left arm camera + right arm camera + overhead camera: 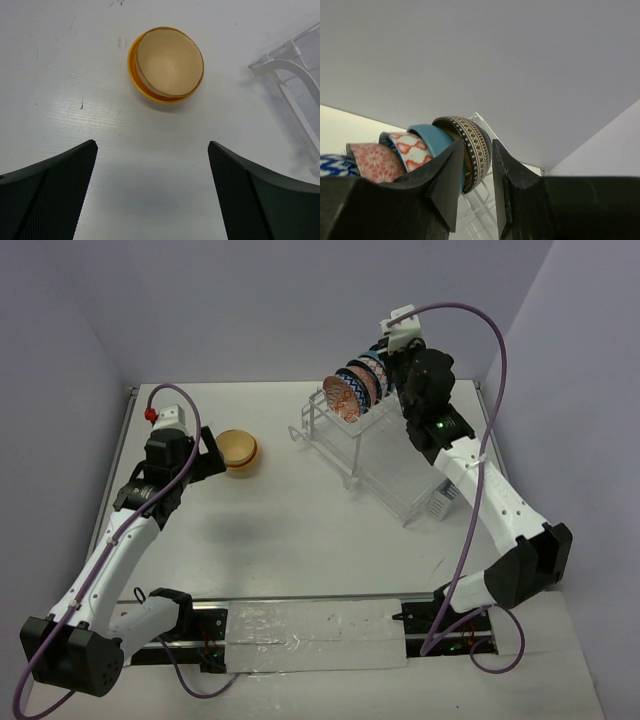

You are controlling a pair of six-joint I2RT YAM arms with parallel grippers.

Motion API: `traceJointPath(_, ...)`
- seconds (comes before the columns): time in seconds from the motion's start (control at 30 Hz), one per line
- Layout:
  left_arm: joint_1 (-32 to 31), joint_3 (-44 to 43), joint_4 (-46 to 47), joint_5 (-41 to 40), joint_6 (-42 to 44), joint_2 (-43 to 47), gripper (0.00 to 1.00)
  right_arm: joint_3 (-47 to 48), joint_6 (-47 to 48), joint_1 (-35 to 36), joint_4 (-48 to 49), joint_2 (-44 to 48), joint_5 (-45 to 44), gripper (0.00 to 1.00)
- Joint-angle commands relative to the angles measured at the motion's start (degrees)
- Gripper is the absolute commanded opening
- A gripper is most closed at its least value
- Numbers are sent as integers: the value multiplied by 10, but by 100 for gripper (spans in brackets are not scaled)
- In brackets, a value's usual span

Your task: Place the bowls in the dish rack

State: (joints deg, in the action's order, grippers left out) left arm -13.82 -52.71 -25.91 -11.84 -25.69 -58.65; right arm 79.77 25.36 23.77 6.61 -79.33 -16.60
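Observation:
A tan bowl nested in an orange-yellow bowl point(240, 450) point(169, 64) sits on the table left of the white wire dish rack point(385, 465). My left gripper point(212, 455) point(151, 145) hovers just short of that stack, open and empty. Several bowls point(355, 388) stand on edge in the rack's top slots: blue zigzag point(332, 165), pink point(375, 160), red-and-white point(407, 147), plain blue point(432, 140) and a dark patterned bowl point(475, 142) at the far end. My right gripper point(395, 370) point(477, 145) straddles the dark bowl's rim, jaws parted, with a gap at the right finger.
The rack's white frame corner point(290, 65) shows at the right of the left wrist view. A small cutlery basket point(440, 502) hangs on the rack's near right side. Walls close in behind and to the right of the rack.

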Motion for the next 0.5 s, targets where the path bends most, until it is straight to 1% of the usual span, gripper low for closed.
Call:
traceJointPath(0.0, 5, 1, 24, 1, 0, 13, 98, 67, -33, -13, -34, -49, -46, 37)
traceJointPath(0.27, 6, 2, 24, -2, -1, 11, 98, 168, -71, -47, -63, -129, -52, 36)
traceJointPath(0.47, 7, 2, 25, 1, -1, 9, 98, 200, -88, -62, -102, -173, -26, 35)
